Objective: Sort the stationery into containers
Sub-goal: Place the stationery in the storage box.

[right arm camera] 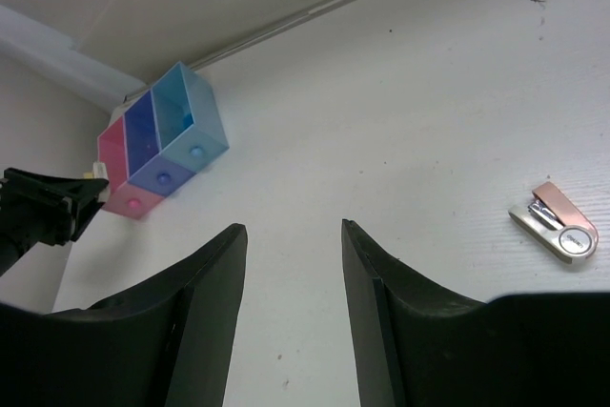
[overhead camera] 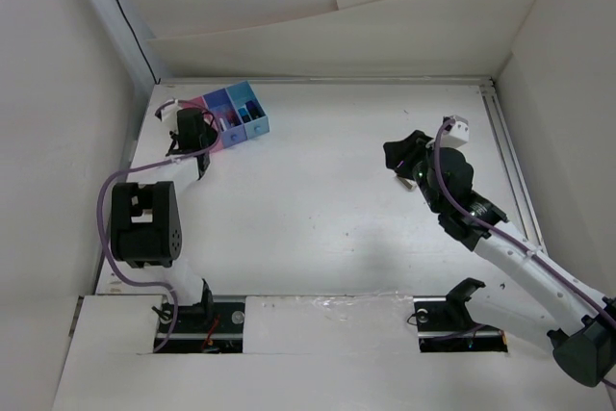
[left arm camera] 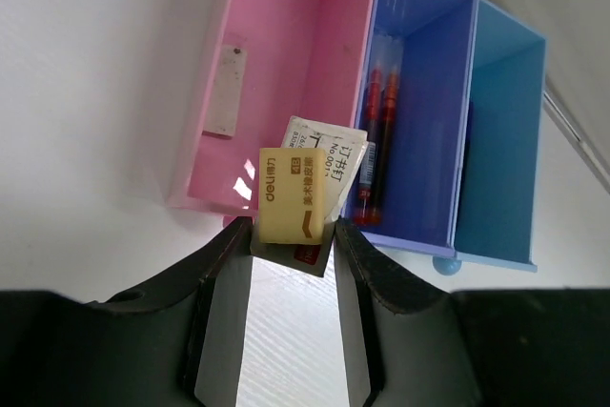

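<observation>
1. The left hand [left arm camera: 291, 235] is clenched on a small yellow box [left arm camera: 294, 199], pinching its lower sides between the fingers [left arm camera: 224, 293]. A white box [left arm camera: 329, 154] sits just behind it, touching; whether it is gripped too cannot be told.
2. The yellow box hangs at the near wall of the pink bin [left arm camera: 276, 35], the end one of the containers [overhead camera: 231, 115] at the far-left corner of the counter [overhead camera: 318, 199].
3. Two red pens [left arm camera: 376, 135] lie in the middle purple bin [left arm camera: 419, 64], beside the light blue bin [left arm camera: 500, 140].
4. The left arm reaches to that corner, wrist angled down at the bins.
5. The right hand [right arm camera: 294, 235] is released, fingers apart, above the counter's right half; a pink stapler [right arm camera: 558, 233] lies below it.
</observation>
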Robot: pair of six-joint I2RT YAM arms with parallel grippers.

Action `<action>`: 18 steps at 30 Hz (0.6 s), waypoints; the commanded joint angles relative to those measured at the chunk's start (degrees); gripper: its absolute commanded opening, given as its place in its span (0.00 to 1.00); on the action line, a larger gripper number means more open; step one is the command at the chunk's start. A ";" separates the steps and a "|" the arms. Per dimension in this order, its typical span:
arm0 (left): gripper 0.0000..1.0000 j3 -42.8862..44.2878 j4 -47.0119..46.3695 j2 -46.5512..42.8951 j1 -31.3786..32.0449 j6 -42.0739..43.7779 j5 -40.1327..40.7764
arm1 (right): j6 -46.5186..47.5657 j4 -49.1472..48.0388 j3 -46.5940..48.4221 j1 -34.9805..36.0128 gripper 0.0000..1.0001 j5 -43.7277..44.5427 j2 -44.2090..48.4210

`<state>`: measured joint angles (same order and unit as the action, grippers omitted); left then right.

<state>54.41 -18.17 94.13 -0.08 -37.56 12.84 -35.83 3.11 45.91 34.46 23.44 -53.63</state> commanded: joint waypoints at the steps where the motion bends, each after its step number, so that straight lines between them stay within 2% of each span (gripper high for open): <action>1: 0.06 5.52 -0.02 1.31 0.25 0.38 1.49 | 0.24 -1.09 0.94 -0.44 0.50 -0.77 0.28; 5: 0.23 8.69 2.52 2.46 0.25 2.22 4.29 | 0.77 -1.09 0.94 -0.44 0.50 -0.77 -0.25; 7: 0.37 9.48 3.14 2.46 0.25 2.23 4.99 | 0.77 -1.09 0.94 -0.44 0.50 -0.77 -0.25; 10: 0.43 9.48 2.62 1.86 0.25 2.23 5.00 | 0.77 -1.09 0.94 -0.44 0.50 -0.77 -0.25; 11: 0.51 9.48 2.62 1.85 0.25 2.23 5.00 | 0.77 -1.09 0.94 -0.44 0.50 -0.77 -0.25; 13: 0.54 9.48 2.09 1.85 0.25 2.23 4.30 | 0.77 -1.09 0.94 -0.44 0.50 -0.77 -0.25; 18: 0.54 8.09 2.09 -0.24 1.48 2.23 5.52 | 0.77 -1.09 0.94 -0.44 0.50 -0.77 -0.25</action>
<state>62.00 -15.31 97.34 0.67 -35.90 16.82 -35.75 3.11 45.89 34.46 23.27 -54.08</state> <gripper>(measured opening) 0.542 0.503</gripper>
